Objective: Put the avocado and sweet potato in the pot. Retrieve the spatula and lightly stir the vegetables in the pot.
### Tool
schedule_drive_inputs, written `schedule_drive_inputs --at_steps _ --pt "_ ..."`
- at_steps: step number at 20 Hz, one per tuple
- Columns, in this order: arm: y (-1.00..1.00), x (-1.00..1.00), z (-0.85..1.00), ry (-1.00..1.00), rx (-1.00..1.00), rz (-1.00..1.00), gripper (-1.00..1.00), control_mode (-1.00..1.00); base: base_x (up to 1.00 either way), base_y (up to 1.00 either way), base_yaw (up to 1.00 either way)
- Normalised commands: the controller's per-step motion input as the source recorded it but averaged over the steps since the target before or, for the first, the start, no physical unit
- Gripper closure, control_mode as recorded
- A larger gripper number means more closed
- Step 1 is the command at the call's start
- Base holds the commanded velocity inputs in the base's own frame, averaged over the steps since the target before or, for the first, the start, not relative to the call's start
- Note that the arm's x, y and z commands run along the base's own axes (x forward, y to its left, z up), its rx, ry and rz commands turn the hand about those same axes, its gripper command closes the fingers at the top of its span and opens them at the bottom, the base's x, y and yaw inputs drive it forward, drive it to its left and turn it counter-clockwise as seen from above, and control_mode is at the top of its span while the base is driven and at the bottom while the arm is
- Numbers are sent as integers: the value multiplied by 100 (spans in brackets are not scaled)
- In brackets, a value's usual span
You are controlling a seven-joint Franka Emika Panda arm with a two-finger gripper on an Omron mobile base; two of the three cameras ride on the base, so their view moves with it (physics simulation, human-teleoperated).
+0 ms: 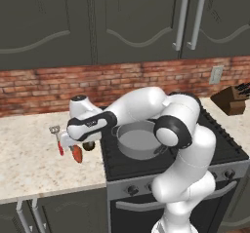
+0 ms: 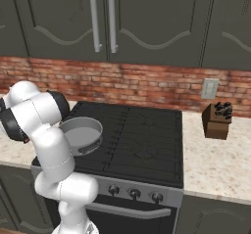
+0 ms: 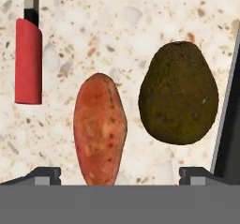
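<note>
The orange-red sweet potato (image 3: 100, 127) lies on the speckled counter, its near end between my fingertips (image 3: 47, 175). My gripper (image 3: 120, 176) is open, close above it and holding nothing. The dark olive-brown avocado (image 3: 178, 93) sits right beside the sweet potato. The spatula's red handle (image 3: 28, 61) lies on the other side. In the left base view my gripper (image 1: 73, 144) hangs over the sweet potato (image 1: 77, 154) and the avocado (image 1: 88, 145), next to the spatula (image 1: 56, 137). The grey pot (image 1: 139, 139) stands on the stove's front left burner, also seen as pot (image 2: 81, 135).
The black stove (image 2: 147, 135) has its left edge right beside the avocado, a dark edge (image 3: 229, 124) in the hand view. A knife block (image 2: 217, 120) stands on the counter right of the stove. A brick wall and dark cabinets rise behind.
</note>
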Motion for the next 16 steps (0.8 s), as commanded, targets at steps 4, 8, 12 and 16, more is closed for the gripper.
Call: schedule_drive_inputs --at_steps 4,8,12,16 --pt "0 -14 0 0 0 -15 -100 -100 0 0 0" --pt "5 -20 0 0 0 -12 -100 -100 0 0 0" --pt "10 -5 -1 0 0 -8 -100 -100 0 0 0" --pt "2 4 -12 0 0 -4 -100 -100 0 0 0"
